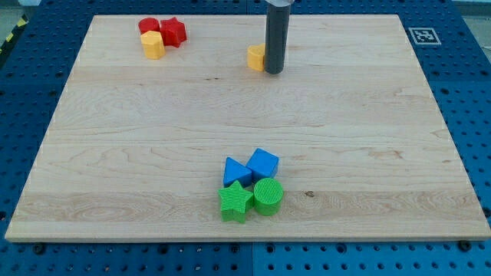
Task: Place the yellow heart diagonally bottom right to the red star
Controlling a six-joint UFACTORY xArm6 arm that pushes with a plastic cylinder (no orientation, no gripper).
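My tip rests on the wooden counter near the view's top, a little right of centre, with the dark rod rising straight up out of the picture. There is no gripper on this arm, so nothing is grasped or clamped; the rod only stands against a block. Just at the tip's left side, touching or all but touching the rod, sits a small yellow block, partly hidden by the rod, so its shape cannot be made out with certainty. Well apart from it, in the counter's top left corner, three blocks huddle together: a red star on the right, a red round block just beside it on the left, and a yellow block with flat facets pressed against both from below. Near the view's bottom, around the middle, lies a second tight cluster: a blue triangle next to a blue cube, with a green star under the triangle and a green cylinder under the cube. A small printed marker sits at the counter's top right corner.
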